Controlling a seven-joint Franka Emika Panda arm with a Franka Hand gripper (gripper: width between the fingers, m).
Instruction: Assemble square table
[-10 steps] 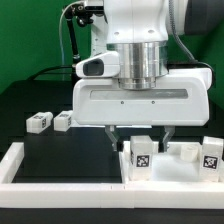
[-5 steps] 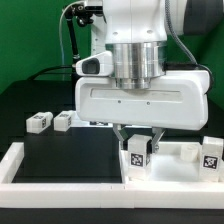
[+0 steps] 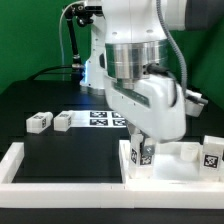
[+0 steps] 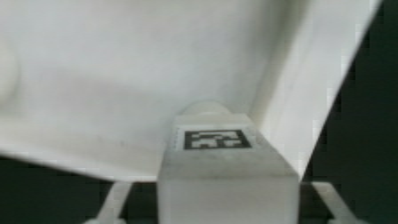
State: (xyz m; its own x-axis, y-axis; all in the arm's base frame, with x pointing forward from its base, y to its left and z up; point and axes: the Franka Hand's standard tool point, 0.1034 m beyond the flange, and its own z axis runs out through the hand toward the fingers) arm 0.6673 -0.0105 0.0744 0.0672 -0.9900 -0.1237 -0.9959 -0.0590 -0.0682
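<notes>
Two fingers (image 4: 114, 205) clamped on a tagged leg block (image 3: 142, 153), block tilted, at the square panel (image 3: 186, 161) corner

A leg block (image 3: 140, 152) stands on the square panel (image 3: 178, 172) at the exterior view's right, marker board (image 3: 103, 118) behind.

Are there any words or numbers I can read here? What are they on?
No words or numbers anywhere.
Only black-and-white square patterns, not writing: on the leg block in the claw, the loose leg blocks, and the marker board.
</notes>
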